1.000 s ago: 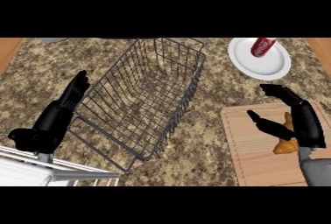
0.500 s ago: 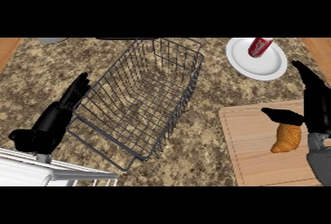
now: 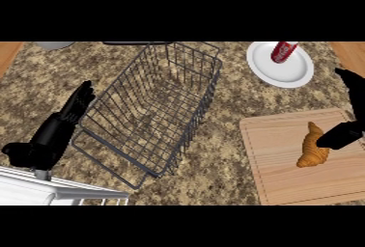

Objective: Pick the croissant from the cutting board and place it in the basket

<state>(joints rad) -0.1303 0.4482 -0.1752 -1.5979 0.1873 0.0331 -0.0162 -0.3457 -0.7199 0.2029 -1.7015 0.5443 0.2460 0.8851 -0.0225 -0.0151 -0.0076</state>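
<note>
Croissant (image 3: 312, 147) lies ungrasped on the board (image 3: 285, 159) at the bench's right edge, my right hand (image 3: 341, 136) beside it with fingers spread; basket (image 3: 153, 108) unfilled.

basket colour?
Dark grey wire basket, open mesh; it shows best in the head view.

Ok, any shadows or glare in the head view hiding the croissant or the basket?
Head view: light is even, no glare; the croissant shows plainly on the cutting board, right hand at its right side; the basket wires read clearly against the speckled counter.
</note>
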